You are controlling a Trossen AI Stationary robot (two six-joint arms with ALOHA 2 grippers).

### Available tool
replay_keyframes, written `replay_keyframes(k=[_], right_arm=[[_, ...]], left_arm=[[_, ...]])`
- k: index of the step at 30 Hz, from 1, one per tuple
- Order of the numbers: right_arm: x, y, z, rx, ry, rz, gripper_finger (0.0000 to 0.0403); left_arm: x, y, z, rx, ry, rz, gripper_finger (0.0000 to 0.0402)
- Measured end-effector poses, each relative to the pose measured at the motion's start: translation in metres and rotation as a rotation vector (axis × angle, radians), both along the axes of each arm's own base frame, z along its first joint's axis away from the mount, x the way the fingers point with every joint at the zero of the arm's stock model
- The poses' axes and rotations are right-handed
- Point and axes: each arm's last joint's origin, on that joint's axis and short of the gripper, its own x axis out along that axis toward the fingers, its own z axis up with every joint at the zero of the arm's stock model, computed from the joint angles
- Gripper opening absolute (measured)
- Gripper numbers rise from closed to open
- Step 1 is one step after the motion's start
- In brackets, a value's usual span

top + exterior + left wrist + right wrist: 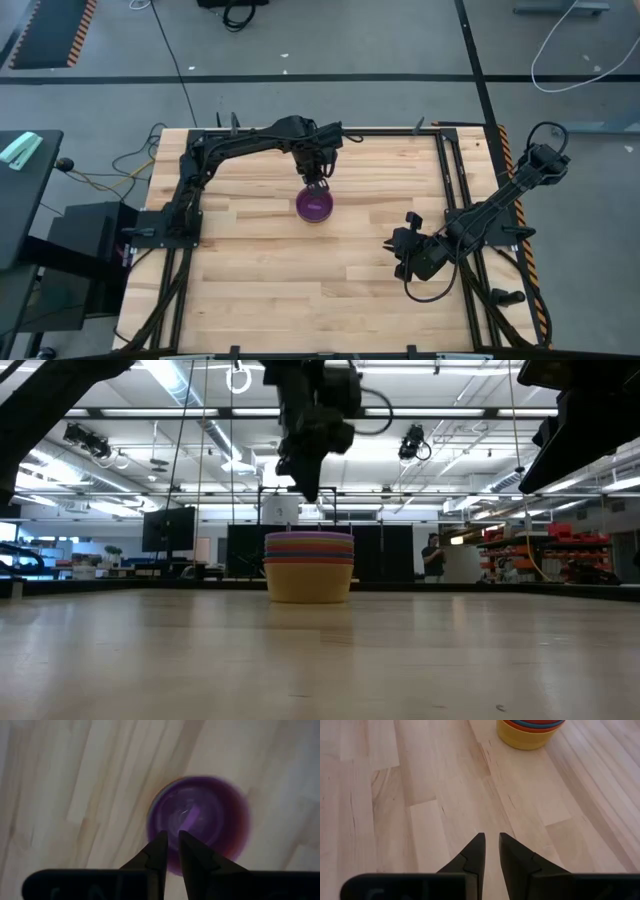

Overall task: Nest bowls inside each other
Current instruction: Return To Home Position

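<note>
Stack of bowls [316, 206] sits on the table [250, 290], approx mid-width, a bit toward the far edge. All are nested in one pile. Yellow bowl [309, 582] is at the bottom, on the wood. Purple bowl [200, 817] is on top, opening up. Rims betw. them show as thin coloured bands in the low view. In the right wrist view the orange bowl [534, 728] is just above the yellow, w/ the blue bowl [535, 723] inside it. Remaining bands are too thin to sort. Pile stands upright, not tilted.

Left gripper [318, 182] hangs straight over the stack, pointing down. Low view shows air betw. its tips and the top rim. Fingers [158, 852] are drawn nearly together, only a thin slit betw. them, nothing held.

Right gripper [398, 250] waits at the right side of the table, well apart from the stack, raised over bare wood and facing the pile. Its fingers [476, 852] are likewise close together w/ a narrow slit, nothing in them.

A person [432, 557] stands in the room behind the table, far off.
</note>
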Motion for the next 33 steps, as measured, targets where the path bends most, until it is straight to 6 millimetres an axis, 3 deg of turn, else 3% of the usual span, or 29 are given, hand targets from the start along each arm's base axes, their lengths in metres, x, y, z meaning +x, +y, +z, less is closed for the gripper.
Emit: replay_keyframes(k=[8,18,28,33], right_arm=[[0.001,0.001,0.007,-0.011,-0.013,0.029,0.0062],[-0.010,0.001,0.039,-0.055,-0.197,0.093,0.0062],[-0.038,0.000,0.071,-0.098,-0.387,0.162,0.0062],[-0.050,-0.002,0.075,-0.093,-0.450,0.186,0.0062]], left_arm=[[0.000,-0.024,0.049,0.088,-0.054,-0.060,0.0052],[-0.003,-0.072,0.089,0.225,-0.145,-0.207,0.0038],[-0.038,-0.104,0.151,0.298,-0.435,-0.277,0.0011],[-0.049,-0.119,0.160,0.327,-0.552,-0.338,0.0008]])
